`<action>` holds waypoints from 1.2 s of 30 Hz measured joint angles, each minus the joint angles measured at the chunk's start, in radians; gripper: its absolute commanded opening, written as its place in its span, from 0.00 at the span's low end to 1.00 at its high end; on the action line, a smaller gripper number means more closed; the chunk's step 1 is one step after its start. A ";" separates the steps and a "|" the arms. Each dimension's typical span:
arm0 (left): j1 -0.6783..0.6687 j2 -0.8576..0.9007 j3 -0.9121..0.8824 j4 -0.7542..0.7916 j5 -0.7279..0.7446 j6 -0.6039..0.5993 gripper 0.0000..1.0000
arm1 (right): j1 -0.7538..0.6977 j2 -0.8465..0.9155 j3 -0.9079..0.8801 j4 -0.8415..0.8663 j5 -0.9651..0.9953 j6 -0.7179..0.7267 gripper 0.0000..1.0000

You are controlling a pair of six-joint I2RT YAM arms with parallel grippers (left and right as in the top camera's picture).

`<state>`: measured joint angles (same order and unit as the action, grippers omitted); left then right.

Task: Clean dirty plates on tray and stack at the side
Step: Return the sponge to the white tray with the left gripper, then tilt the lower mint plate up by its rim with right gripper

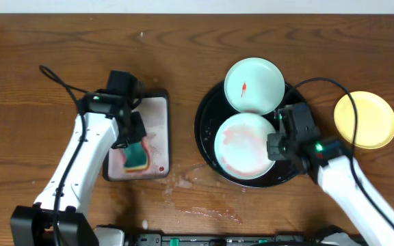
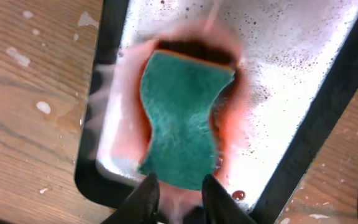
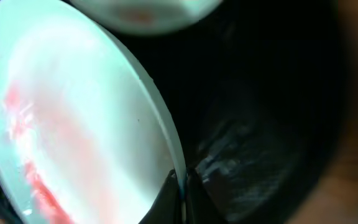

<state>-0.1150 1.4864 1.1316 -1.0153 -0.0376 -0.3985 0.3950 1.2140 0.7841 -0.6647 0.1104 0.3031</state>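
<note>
The black tray (image 1: 201,130) holds two mint-blue plates. The far plate (image 1: 258,78) has a small red spot. The near plate (image 1: 241,147) is smeared with red-orange sauce. My right gripper (image 1: 277,139) is shut on the near plate's right rim, as the right wrist view shows (image 3: 180,184), with the smeared plate (image 3: 73,118) tilted above the tray floor (image 3: 266,124). The yellow plate (image 1: 365,119) lies on the table to the right of the tray. My left gripper (image 1: 133,139) is open well above the far end of the green sponge (image 2: 182,118).
The sponge (image 1: 137,157) lies in pink water on a small silver tray (image 1: 158,113), which also shows in the left wrist view (image 2: 291,56). Water drops wet the wood (image 1: 183,181) between the two trays. A black cable (image 1: 57,78) runs at the left.
</note>
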 measured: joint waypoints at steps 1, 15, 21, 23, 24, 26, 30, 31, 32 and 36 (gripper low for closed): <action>0.011 -0.001 0.000 0.003 0.013 0.009 0.35 | 0.022 -0.030 0.000 0.001 0.047 0.001 0.01; 0.033 -0.231 0.000 -0.010 0.167 0.037 0.68 | 0.213 -0.124 0.000 0.122 0.555 -0.107 0.01; 0.033 -0.314 0.000 -0.048 0.175 0.037 0.78 | 0.332 -0.124 0.000 0.147 0.758 -0.211 0.01; 0.033 -0.324 0.000 -0.062 0.179 0.038 0.83 | 0.375 -0.124 0.000 0.151 0.816 -0.237 0.01; 0.033 -0.325 0.000 -0.065 0.182 0.039 0.83 | 0.402 -0.124 0.000 0.153 0.849 -0.254 0.01; 0.033 -0.325 0.000 -0.066 0.183 0.037 0.83 | 0.425 -0.124 0.000 0.154 0.872 -0.266 0.01; 0.033 -0.325 0.000 -0.067 0.186 0.037 0.84 | 0.479 -0.124 0.000 0.167 0.925 -0.291 0.01; 0.033 -0.325 0.000 -0.067 0.187 0.037 0.84 | 0.491 -0.124 0.000 0.175 0.938 -0.299 0.01; 0.033 -0.325 0.000 -0.067 0.188 0.037 0.84 | 0.501 -0.124 0.000 0.183 0.946 -0.311 0.01; 0.033 -0.325 0.000 -0.067 0.189 0.037 0.84 | 0.535 -0.124 0.000 0.227 0.994 -0.381 0.01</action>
<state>-0.0818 1.1610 1.1316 -1.0824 0.1513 -0.3614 0.9298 1.0897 0.7837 -0.4377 1.1046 -0.0780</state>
